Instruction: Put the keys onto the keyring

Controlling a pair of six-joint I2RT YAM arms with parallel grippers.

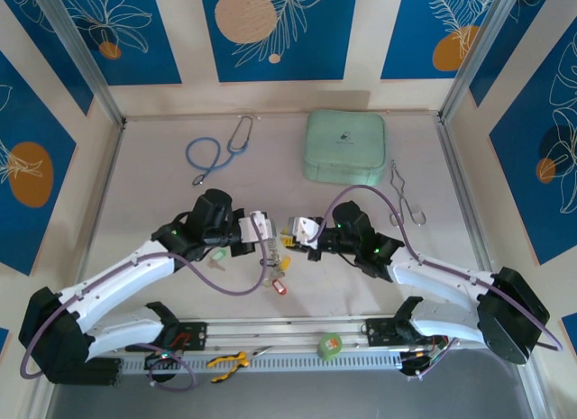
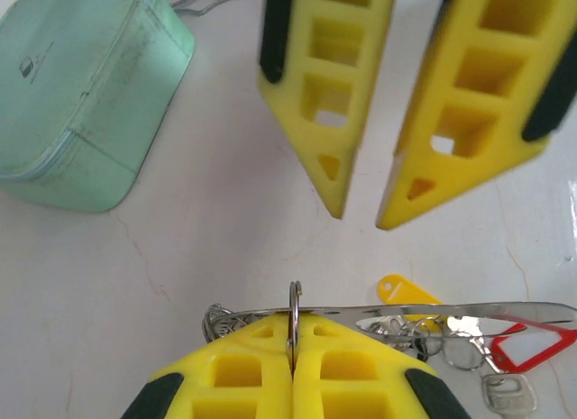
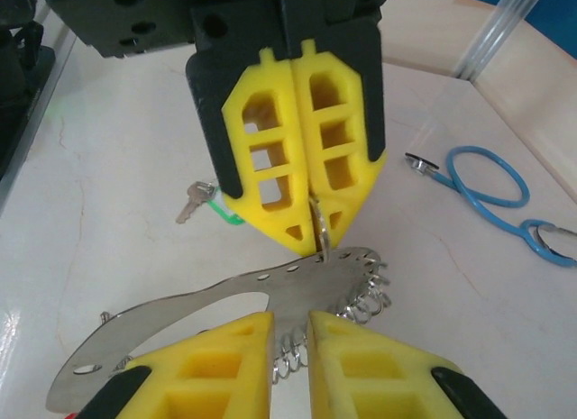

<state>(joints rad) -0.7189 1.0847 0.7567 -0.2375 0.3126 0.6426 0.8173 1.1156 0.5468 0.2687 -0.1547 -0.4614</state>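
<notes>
The left gripper (image 2: 293, 333) is clamped on 1 thin upright ring of the keyring (image 3: 297, 284), probably to steady it. The right gripper (image 2: 362, 214) hovers just beyond the left fingertips with its 2 fingers narrowly parted, likely to take hold. A yellow key (image 2: 401, 288) and a red key (image 2: 505, 351) lie beside the left fingers. A green key (image 3: 213, 210) sits loose to the left of them.

Stethoscope (image 1: 216, 153) left of case (image 1: 345, 147), behind keyring (image 3: 297, 288)
</notes>
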